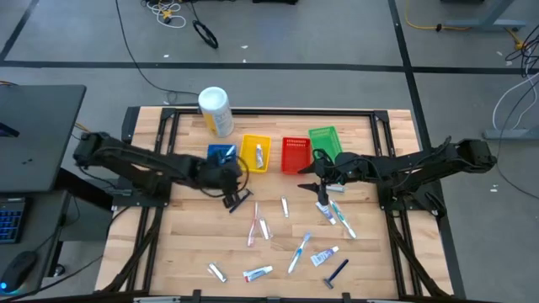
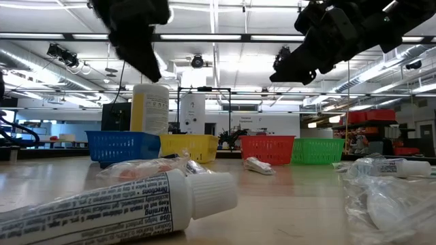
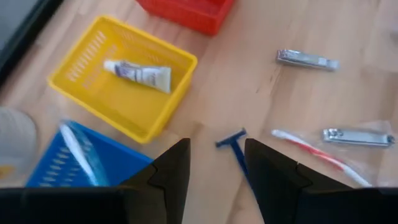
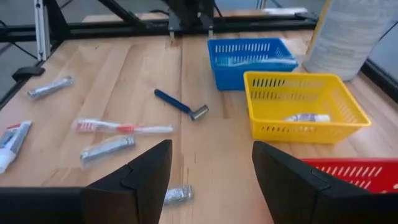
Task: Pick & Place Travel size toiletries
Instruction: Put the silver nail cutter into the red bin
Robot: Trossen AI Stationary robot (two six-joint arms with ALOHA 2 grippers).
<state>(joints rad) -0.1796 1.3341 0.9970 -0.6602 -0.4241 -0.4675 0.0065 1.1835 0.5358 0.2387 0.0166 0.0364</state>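
Four baskets sat in a row near the counter's (image 1: pixel 194 252) far edge: blue (image 1: pixel 221 155), yellow (image 1: pixel 256 152) holding a toothpaste tube (image 3: pixel 138 73), red (image 1: pixel 295 155), green (image 1: pixel 324 140). Left gripper (image 3: pixel 216 163) hovered spread and empty above a blue razor (image 3: pixel 234 147) beside the blue basket. Right gripper (image 4: pixel 211 163) hung open, empty, by the red basket; other toiletries (image 1: pixel 296 251) lay scattered toward the near edge.

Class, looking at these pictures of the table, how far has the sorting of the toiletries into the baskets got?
Barely begun. Done: a toothpaste tube lies in the yellow basket, and a wrapped toothbrush in the blue basket. In hand: nothing; the left gripper hangs open over a blue razor, and the right gripper is open and empty. Left: the scattered items on the table.
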